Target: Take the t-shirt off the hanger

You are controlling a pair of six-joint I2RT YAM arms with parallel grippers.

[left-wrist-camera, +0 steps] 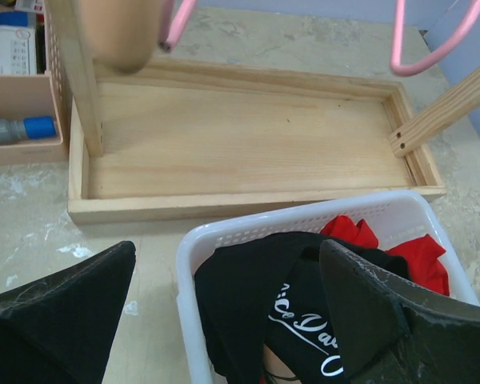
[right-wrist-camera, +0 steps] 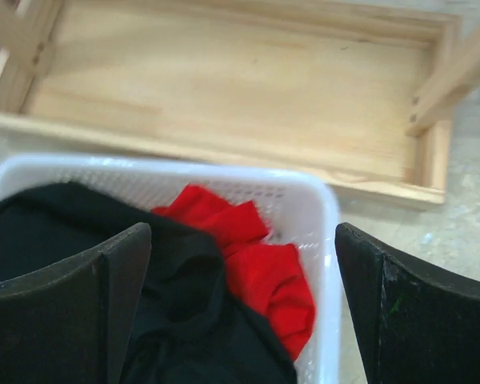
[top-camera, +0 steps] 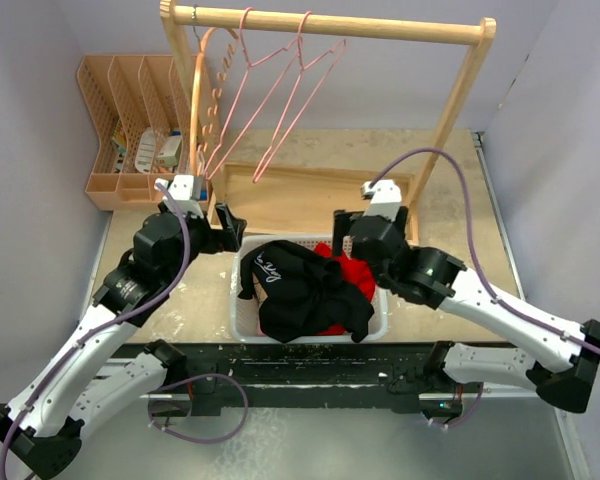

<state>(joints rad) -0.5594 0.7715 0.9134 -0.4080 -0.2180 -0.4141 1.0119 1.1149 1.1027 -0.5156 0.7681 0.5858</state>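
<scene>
A black t-shirt [top-camera: 305, 285] with white script lies crumpled in a white basket [top-camera: 242, 315], over a red garment [top-camera: 348, 268]. It also shows in the left wrist view [left-wrist-camera: 304, 312] and the right wrist view [right-wrist-camera: 104, 240]. Bare pink hangers [top-camera: 280, 95] and an orange one [top-camera: 198, 90] hang from the wooden rail [top-camera: 330, 22]; no shirt is on them. My left gripper [top-camera: 228, 226] is open above the basket's left rim. My right gripper [top-camera: 342, 232] is open above the basket's far right corner. Both are empty.
The rack's wooden base tray [top-camera: 310, 195] sits just behind the basket. An orange divided organizer [top-camera: 130, 130] with small items stands at the far left. The rack's slanted right post [top-camera: 460, 95] rises at the back right.
</scene>
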